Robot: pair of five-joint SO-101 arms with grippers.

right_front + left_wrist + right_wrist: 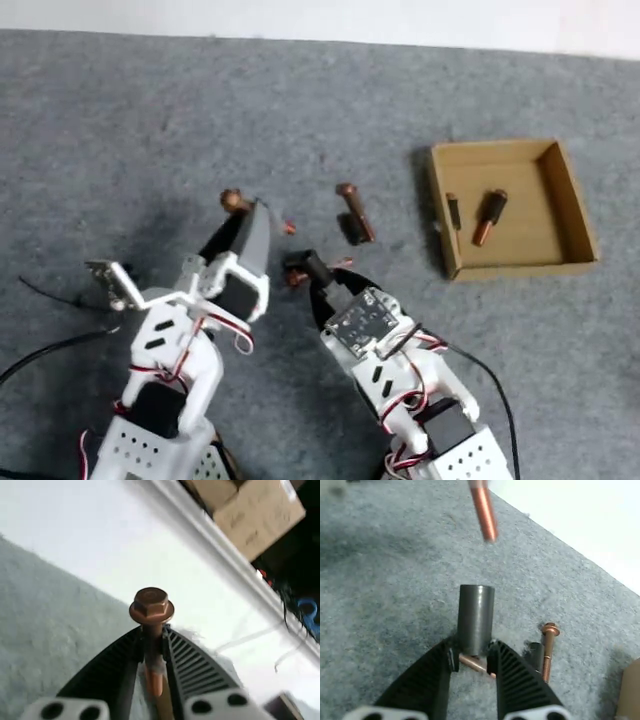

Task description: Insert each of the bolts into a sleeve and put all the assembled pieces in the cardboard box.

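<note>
My left gripper (252,222) (152,642) is shut on the shaft of a copper bolt (236,201) (151,606), held off the carpet with its hex head past the fingers. My right gripper (318,277) (472,657) is shut on a dark sleeve (317,265) (476,616), whose open end points toward the held bolt's tip (484,515), a short gap away. Another bolt (297,279) (471,663) lies on the carpet under the right gripper. A third bolt (354,209) (548,647) lies beside a loose sleeve (351,231) (535,655).
The cardboard box (569,195) stands on the grey carpet to the right, with a thin dark piece (453,210) and a bolt in a sleeve (489,217) inside. Its corner (631,695) shows in the right wrist view. Carpet to the far left has black cables on it.
</note>
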